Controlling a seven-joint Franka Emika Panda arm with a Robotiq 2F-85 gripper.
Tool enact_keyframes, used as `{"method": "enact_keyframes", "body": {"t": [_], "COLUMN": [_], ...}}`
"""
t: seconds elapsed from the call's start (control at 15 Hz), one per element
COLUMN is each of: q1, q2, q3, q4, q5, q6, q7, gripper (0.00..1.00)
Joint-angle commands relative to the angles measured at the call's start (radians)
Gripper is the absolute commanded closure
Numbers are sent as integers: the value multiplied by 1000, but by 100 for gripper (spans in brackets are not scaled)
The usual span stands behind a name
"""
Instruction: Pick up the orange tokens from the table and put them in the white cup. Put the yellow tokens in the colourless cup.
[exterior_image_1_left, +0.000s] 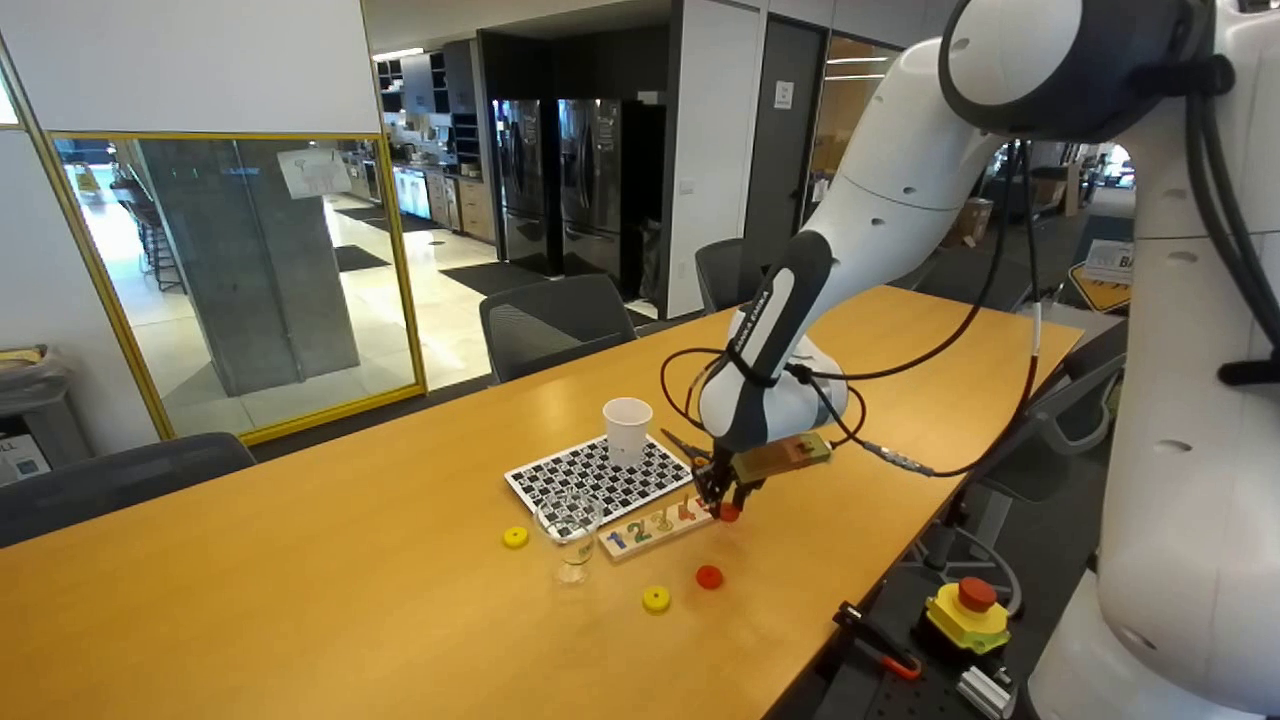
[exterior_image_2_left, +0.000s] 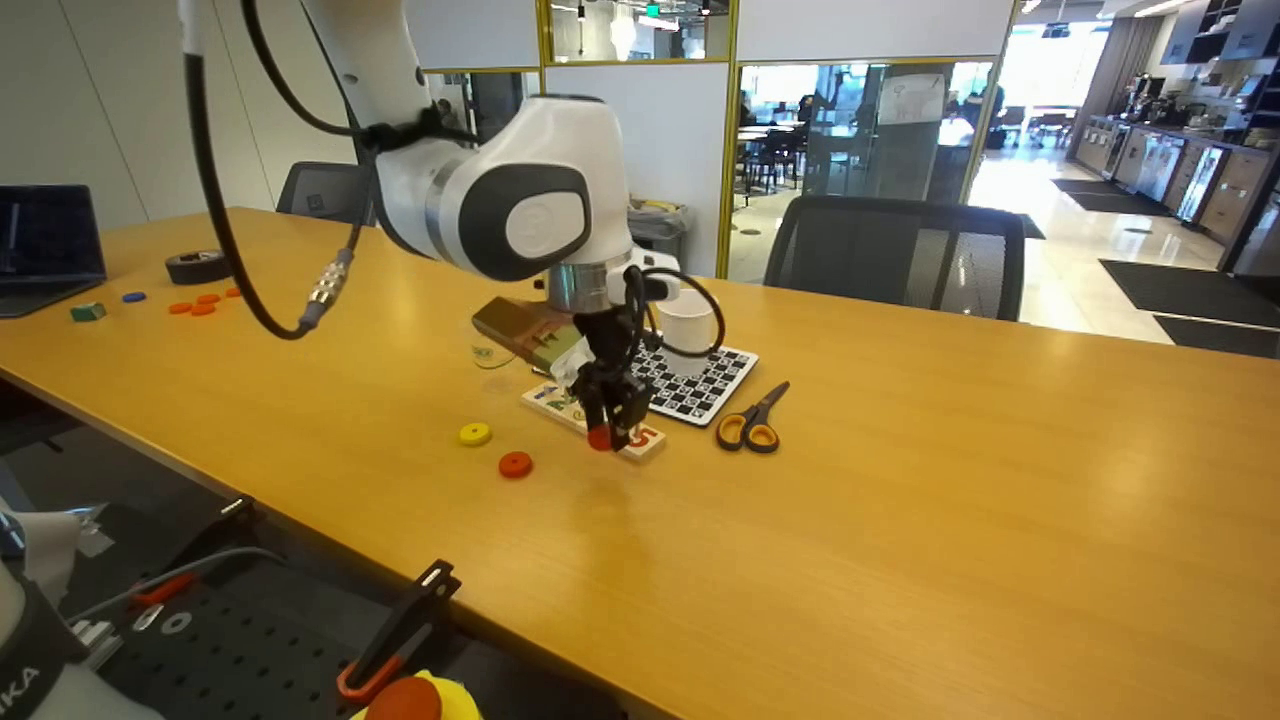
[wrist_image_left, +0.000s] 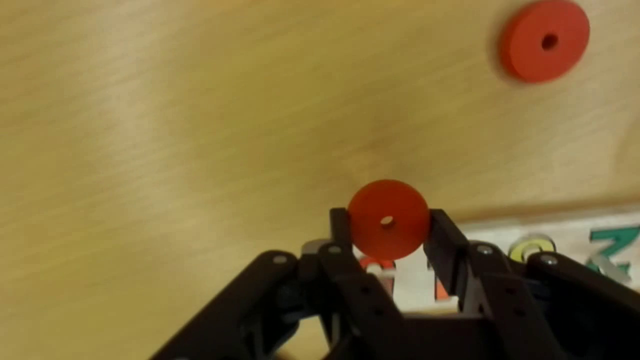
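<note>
My gripper (wrist_image_left: 389, 221) is shut on an orange token (wrist_image_left: 387, 197), pinched by its rim between the two fingertips. In both exterior views this token (exterior_image_2_left: 599, 438) is low beside the number board; the exact height is hard to tell. A second orange token (exterior_image_1_left: 709, 577) lies on the table (exterior_image_1_left: 400, 620). Two yellow tokens (exterior_image_1_left: 656, 599) (exterior_image_1_left: 515, 537) lie either side of the colourless cup (exterior_image_1_left: 571, 530). The white cup (exterior_image_1_left: 627, 432) stands upright on the checkerboard. In an exterior view, several more orange tokens (exterior_image_2_left: 202, 308) lie far off near a laptop.
The number board (exterior_image_1_left: 655, 527) lies under the gripper, along the checkerboard (exterior_image_1_left: 560, 478). Scissors (exterior_image_2_left: 750, 425) lie beside the checkerboard. A laptop (exterior_image_2_left: 45, 250), black tape roll (exterior_image_2_left: 198, 266), blue disc (exterior_image_2_left: 133, 297) and green block (exterior_image_2_left: 88, 312) are at the table's far end.
</note>
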Motion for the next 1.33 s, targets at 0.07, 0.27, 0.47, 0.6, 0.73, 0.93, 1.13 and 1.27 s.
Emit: {"method": "enact_keyframes", "body": {"t": [0.07, 0.27, 0.47, 0.6, 0.73, 0.93, 1.13, 1.27], "q1": [66, 68, 65, 64, 63, 61, 56, 53], "q2": [-112, -70, 12, 66, 120, 185, 232, 255], "q3": [-49, -19, 14, 22, 21, 17, 17, 18], "q4": [115, 243, 375, 452, 521, 605, 667, 698], "q5": [-94, -97, -64, -61, -65, -65, -64, -62], "q6": [-54, -50, -66, -87, -115, -164, -200, -221], "q7": [80, 95, 87, 91, 95, 102, 103, 106], "gripper": [80, 80, 81, 81, 81, 81, 81, 80]}}
